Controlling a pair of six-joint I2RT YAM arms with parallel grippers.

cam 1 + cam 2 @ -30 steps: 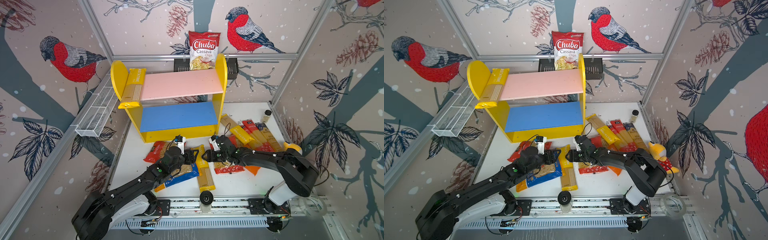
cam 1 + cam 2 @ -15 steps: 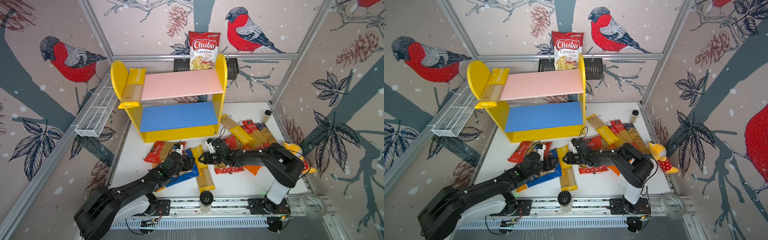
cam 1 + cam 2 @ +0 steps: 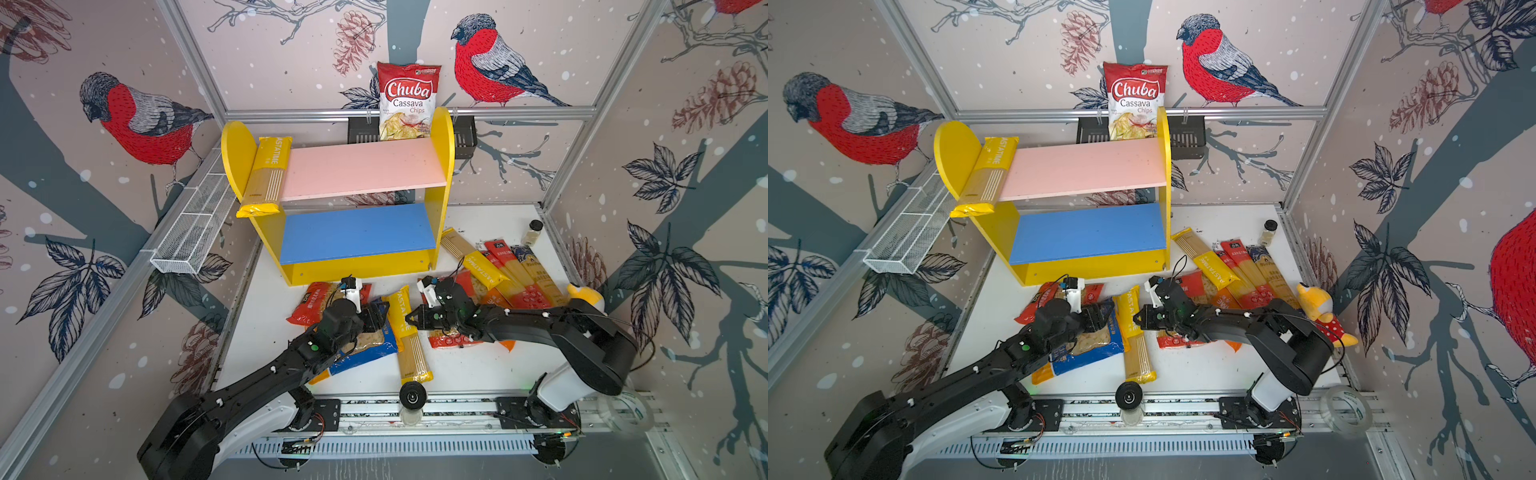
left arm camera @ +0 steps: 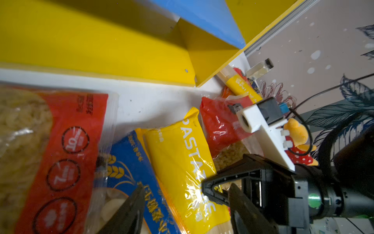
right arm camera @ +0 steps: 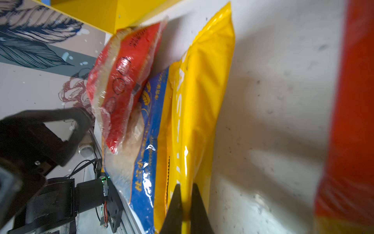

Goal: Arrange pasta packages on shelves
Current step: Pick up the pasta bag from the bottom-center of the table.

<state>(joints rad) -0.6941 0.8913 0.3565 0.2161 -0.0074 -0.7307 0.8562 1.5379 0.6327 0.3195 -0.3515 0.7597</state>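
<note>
On the far left of the shelves (image 3: 361, 170), the shelved pack (image 3: 266, 174) lay at the end of the pink board, the only one up there. The blue board was bare.

Down on the table (image 3: 457, 370), my left gripper (image 3: 377, 314) had stayed about where it was and hung above the blue bag (image 3: 370, 347). Its jaws were spread and held nothing.

Next came the yellow pack (image 3: 409, 332), lying flat with its long edge against the blue bag. This was where the real change was. A second earlier my right gripper (image 5: 185, 187) had stood a little off to the pack's right with its jaws wide. It had since slid in, and the fingers (image 5: 176, 202) had clamped onto the pack's near edge. The right wrist view showed yellow film pinched between them. The pack itself had not left the table.

Right of that arm, the heap (image 3: 507, 274) of long packs and the bags under it sat as they had.

I judged the grasp made and the lift still ahead. A pinch on one edge of a long, limp pack would likely let it droop and swing, so my open left gripper seemed well placed to steady the other side on the way to the shelves.
</note>
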